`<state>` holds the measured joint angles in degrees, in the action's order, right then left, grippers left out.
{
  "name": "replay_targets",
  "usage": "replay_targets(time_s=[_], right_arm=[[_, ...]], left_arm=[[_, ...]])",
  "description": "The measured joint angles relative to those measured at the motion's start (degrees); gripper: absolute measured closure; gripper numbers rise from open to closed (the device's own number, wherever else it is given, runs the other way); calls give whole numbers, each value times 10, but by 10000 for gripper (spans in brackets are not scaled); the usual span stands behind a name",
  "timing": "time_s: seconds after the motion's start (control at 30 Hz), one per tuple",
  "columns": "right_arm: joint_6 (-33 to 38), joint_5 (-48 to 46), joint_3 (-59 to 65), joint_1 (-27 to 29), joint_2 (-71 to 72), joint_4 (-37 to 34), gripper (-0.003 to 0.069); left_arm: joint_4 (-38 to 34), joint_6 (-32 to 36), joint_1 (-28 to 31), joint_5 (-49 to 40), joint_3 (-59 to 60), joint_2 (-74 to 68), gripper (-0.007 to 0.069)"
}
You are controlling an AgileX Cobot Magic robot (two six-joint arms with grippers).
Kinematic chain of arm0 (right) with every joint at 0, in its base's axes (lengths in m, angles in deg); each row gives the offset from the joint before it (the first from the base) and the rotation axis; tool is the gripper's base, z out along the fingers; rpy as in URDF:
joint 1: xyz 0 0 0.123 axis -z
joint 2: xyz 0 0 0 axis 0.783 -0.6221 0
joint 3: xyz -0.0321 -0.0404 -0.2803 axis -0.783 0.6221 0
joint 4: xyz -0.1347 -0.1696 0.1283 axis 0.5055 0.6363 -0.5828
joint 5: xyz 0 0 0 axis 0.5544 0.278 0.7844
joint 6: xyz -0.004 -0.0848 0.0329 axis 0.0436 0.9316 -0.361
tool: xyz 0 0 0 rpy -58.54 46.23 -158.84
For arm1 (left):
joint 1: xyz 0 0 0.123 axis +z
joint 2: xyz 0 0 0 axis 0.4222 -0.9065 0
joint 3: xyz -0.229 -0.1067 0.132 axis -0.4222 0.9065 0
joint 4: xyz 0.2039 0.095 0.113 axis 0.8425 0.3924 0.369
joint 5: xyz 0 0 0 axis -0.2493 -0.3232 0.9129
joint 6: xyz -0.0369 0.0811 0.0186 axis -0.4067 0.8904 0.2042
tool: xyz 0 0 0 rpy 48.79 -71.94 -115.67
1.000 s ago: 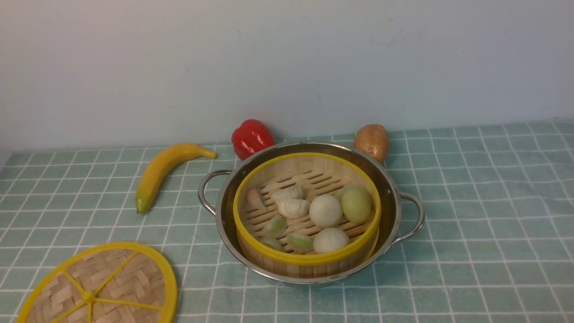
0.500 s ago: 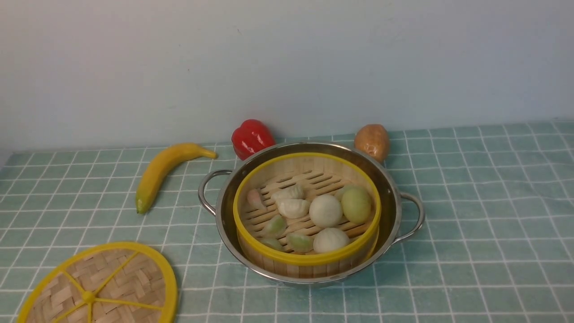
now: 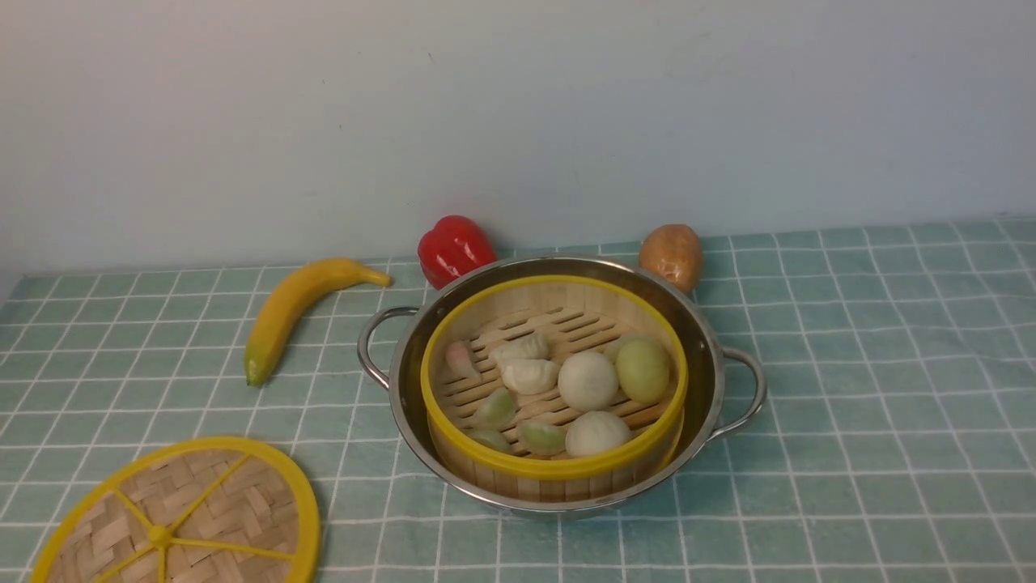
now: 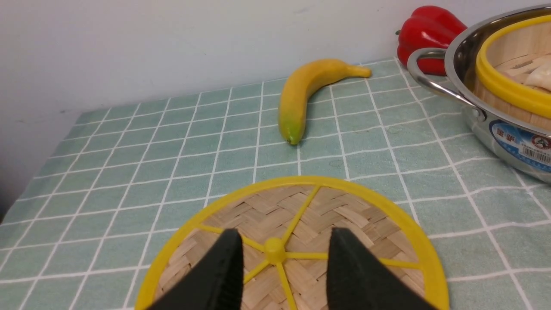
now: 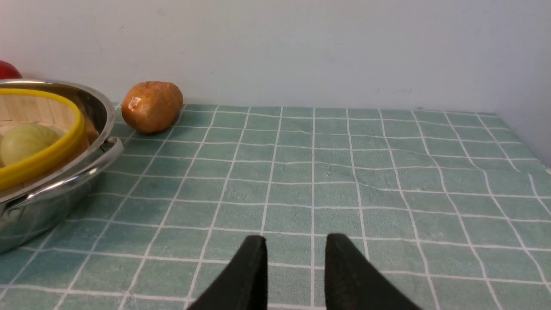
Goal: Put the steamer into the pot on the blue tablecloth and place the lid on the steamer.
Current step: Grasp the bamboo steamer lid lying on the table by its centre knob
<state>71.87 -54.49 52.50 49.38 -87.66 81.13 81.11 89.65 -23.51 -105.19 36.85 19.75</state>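
Front view: one steamer [image 3: 558, 328] in one pot [image 3: 701, 344] (one lid [image 3: 174, 518] apart).

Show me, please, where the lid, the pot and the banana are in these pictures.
lid [image 4: 274, 249], left wrist view, on its centre hub.
pot [image 3: 702, 356], front view, on its bare inner wall, right side.
banana [image 3: 286, 309], front view, on the middle of its body.
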Motion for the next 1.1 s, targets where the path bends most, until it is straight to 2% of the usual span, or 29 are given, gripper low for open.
replay_targets(time_s=[0.17, 0.47, 1.1], right_arm=[[17, 0, 0, 0, 0, -6, 419], [43, 0, 0, 0, 0, -91, 416], [43, 2, 0, 0, 0, -102, 416]], left_arm=[[0, 0, 0, 0, 0, 0, 361], [0, 0, 0, 0, 0, 0, 361], [0, 0, 0, 1, 0, 0, 361]])
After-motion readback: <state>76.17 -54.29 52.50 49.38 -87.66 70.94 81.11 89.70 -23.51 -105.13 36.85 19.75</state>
